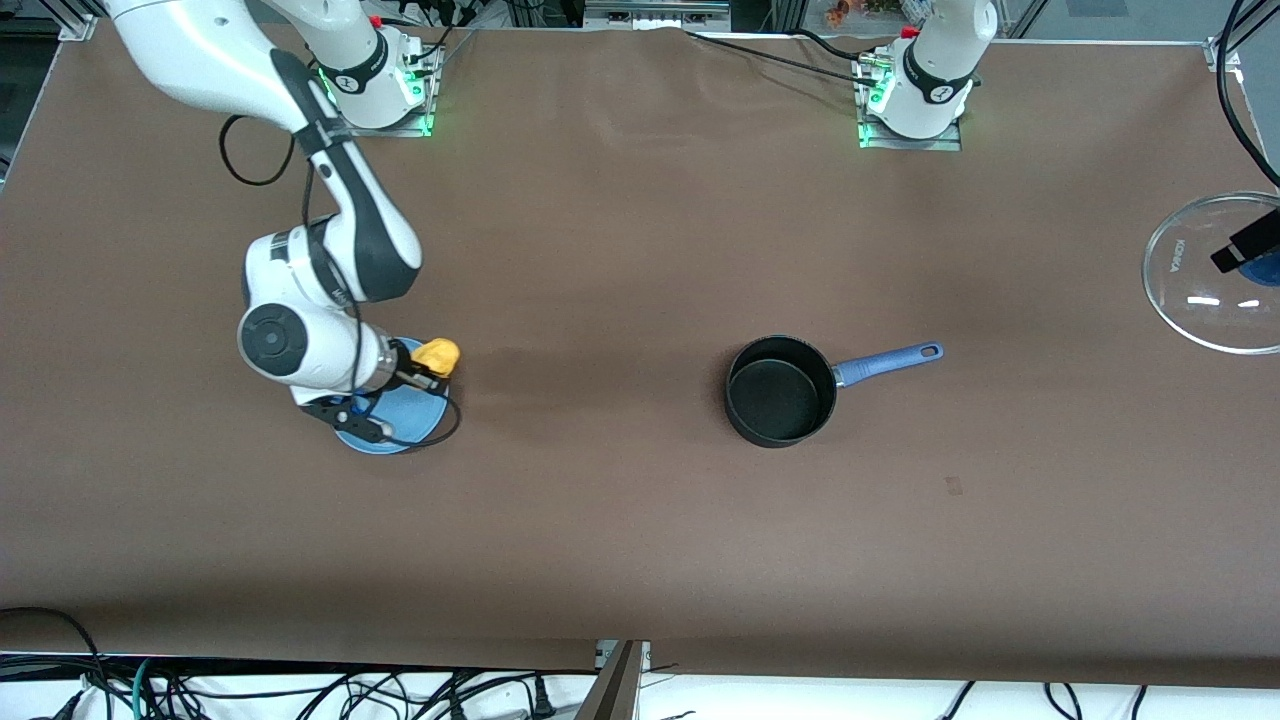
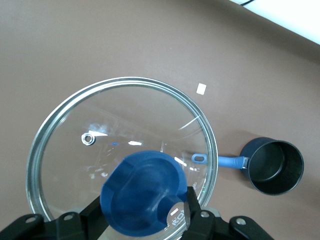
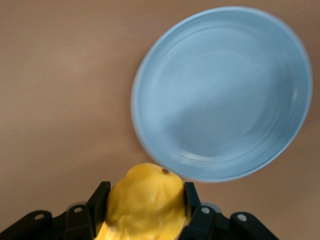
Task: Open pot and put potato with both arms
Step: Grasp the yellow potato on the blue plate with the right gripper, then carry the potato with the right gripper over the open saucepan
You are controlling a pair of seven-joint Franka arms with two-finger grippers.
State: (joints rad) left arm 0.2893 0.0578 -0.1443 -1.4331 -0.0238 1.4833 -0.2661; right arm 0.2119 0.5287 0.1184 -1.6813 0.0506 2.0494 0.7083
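Uncovered pot (image 1: 780, 391) mid-table, right gripper (image 1: 432, 372) clamping potato (image 1: 438, 355), left gripper (image 2: 145, 212) clamping lid (image 2: 122, 150)

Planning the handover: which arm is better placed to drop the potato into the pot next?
Right: its gripper already grips the potato over the blue plate; the left gripper holds the glass lid away from the open pot.

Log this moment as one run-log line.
pot: open, empty | lid: held up by left gripper | potato: in right gripper, lifted beside plate
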